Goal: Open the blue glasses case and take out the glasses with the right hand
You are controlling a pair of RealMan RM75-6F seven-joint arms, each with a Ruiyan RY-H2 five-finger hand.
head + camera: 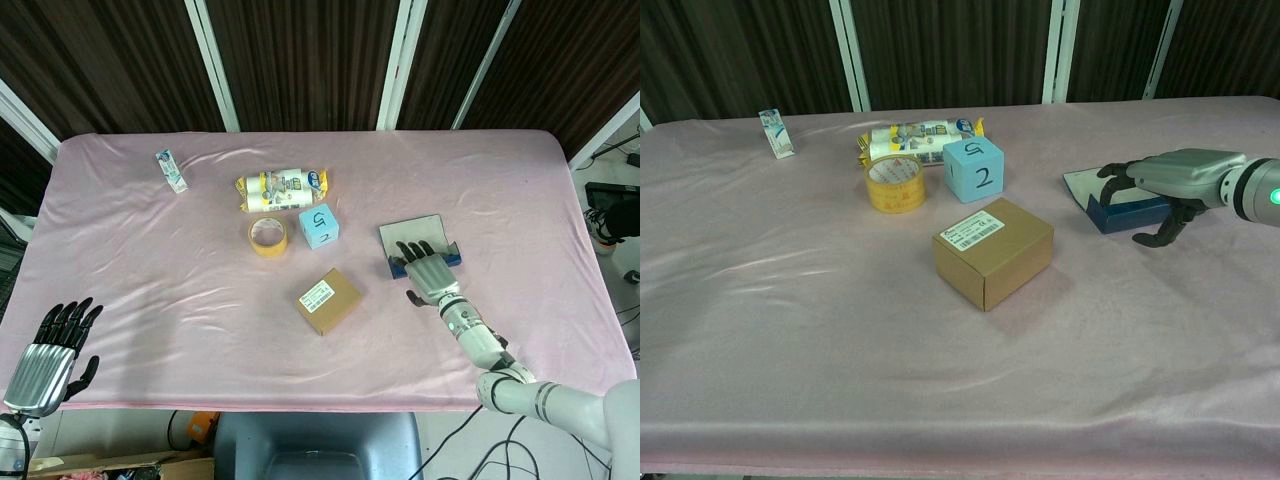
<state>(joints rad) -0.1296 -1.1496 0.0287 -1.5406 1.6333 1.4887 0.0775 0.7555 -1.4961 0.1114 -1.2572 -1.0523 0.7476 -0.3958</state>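
I see the blue glasses case (420, 246) (1120, 206) on the pink cloth at the table's right side. Its lid stands open, pale lining upward, and the case lies skewed. Contents are hidden under my right hand (428, 270) (1175, 178).

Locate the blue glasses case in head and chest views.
Head view: blue glasses case right of centre, under the right hand.
Chest view: case at right edge, beneath the same hand.
Shared landmark: light-blue numbered cube to its left.
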